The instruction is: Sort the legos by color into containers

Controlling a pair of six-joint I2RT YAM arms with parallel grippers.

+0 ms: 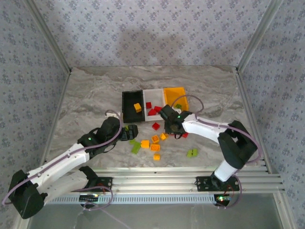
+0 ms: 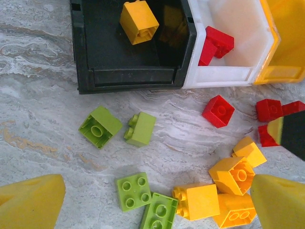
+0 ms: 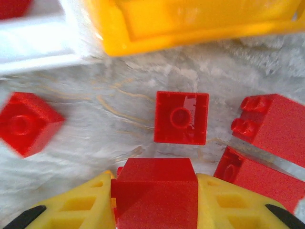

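Note:
My right gripper (image 3: 155, 188) is shut on a red lego (image 3: 155, 200), low over the table among other red legos (image 3: 181, 117). From above it (image 1: 172, 125) hangs just in front of the white bin (image 1: 153, 90) and the orange-yellow bin (image 1: 174, 93). The black bin (image 1: 124, 107) holds a yellow brick (image 2: 138, 21). Red bricks (image 2: 215, 45) lie in the white bin (image 2: 224, 76). My left gripper (image 2: 157, 207) is open above lime green bricks (image 2: 134, 191) and yellow-orange bricks (image 2: 198, 201), in front of the black bin (image 2: 133, 78).
Loose bricks are scattered in front of the bins: green ones (image 1: 136, 147), yellow-orange ones (image 1: 155, 143), a red one (image 1: 156, 126) and a green pair (image 1: 192, 152) further right. A metal rail (image 1: 181, 179) runs along the near table edge.

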